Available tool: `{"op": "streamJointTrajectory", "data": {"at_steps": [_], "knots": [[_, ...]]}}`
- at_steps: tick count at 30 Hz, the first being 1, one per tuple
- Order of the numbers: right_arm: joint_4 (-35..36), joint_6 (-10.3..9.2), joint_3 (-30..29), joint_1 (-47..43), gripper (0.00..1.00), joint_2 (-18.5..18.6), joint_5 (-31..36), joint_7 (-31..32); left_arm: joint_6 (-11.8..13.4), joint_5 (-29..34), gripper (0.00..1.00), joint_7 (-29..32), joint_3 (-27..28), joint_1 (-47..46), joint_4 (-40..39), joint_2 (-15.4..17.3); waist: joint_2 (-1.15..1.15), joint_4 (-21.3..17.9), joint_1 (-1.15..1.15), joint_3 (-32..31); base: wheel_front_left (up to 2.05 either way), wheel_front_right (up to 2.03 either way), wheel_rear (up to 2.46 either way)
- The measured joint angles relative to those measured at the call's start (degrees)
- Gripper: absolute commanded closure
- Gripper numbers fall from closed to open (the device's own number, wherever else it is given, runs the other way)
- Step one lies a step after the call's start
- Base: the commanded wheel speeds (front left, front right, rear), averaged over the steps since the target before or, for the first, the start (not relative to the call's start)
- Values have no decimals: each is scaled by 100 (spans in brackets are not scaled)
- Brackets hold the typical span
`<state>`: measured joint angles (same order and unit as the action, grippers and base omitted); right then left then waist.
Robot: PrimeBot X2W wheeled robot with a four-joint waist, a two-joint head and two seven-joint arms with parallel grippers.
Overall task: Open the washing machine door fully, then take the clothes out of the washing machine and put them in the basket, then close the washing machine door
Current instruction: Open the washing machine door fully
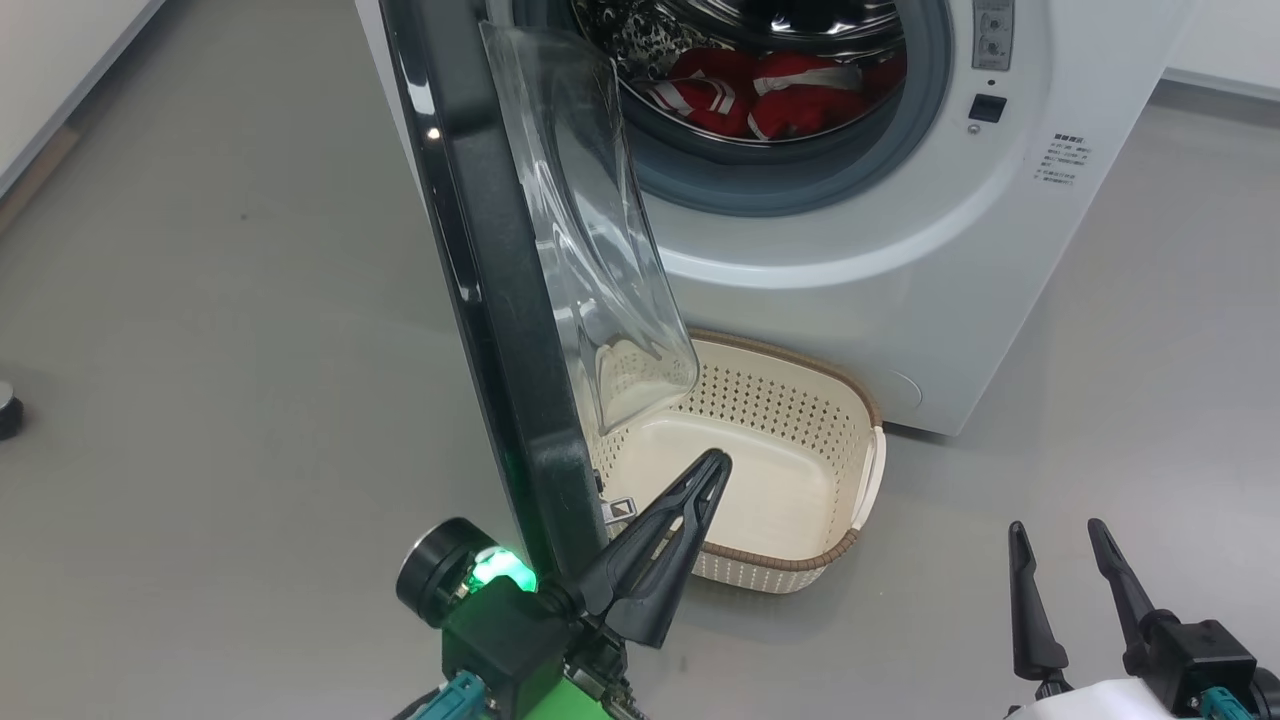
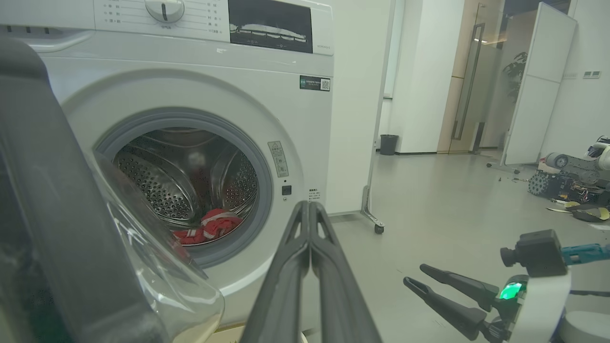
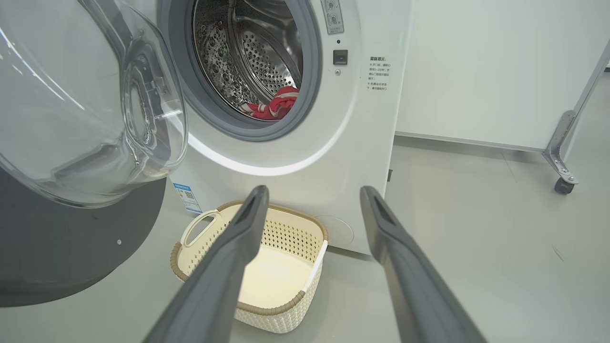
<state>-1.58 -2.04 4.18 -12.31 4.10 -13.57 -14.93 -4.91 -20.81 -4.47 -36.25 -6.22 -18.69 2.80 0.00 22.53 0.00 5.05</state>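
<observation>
1. Head view: I'm looking down on a smooth grey floor (image 1: pixel 200 300) with soft reflections and a small dark round foot (image 1: pixel 8 410) at its left edge. The washing machine (image 1: pixel 900 250) stands at the top. The washing machine door (image 1: pixel 500 300) is swung out towards me, edge-on, its glass bowl (image 1: pixel 590 220) bulging right. Red clothes (image 1: pixel 770 95) lie in the drum. The basket (image 1: pixel 790 400) sits on the floor just in front of the machine, its cream bottom bare. My left gripper (image 1: pixel 712 462) is pinched closed on nothing, close beside the door's lower edge, tip over the basket; I can't tell whether it touches the door. My right gripper (image 1: pixel 1057 530) is low right, fingers spread, nothing between them.

2. Left wrist view: fingers pressed together, pointing at the machine's front, right of the opening. The clothes are a low heap at the drum's front. The room opens to the right: a white partition (image 2: pixel 352 95) on a wheeled foot (image 2: pixel 379 228), a dark bin (image 2: pixel 389 144) by the far wall, a plant (image 2: pixel 517 71), and robot parts (image 2: pixel 562 181) piled on the floor.

3. Right wrist view: two fingers wide apart over basket and bare floor. The basket is just beside the machine's base, with a blue sticker (image 3: pixel 187 197) to its left. The door hangs at left. A pale wall and the wheeled foot are at right.
</observation>
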Motion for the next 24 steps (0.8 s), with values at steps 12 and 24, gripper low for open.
{"op": "streamJointTrajectory", "data": {"at_steps": [12,24], "knots": [[2,47,-23,15,0,-26,5,0,280,178,100,572,118,378,631,272,0,8,0,126,0,0,0],[-15,142,-105,51,0,-40,53,0,466,235,100,693,271,390,1051,292,0,-48,0,173,0,0,0]]}}
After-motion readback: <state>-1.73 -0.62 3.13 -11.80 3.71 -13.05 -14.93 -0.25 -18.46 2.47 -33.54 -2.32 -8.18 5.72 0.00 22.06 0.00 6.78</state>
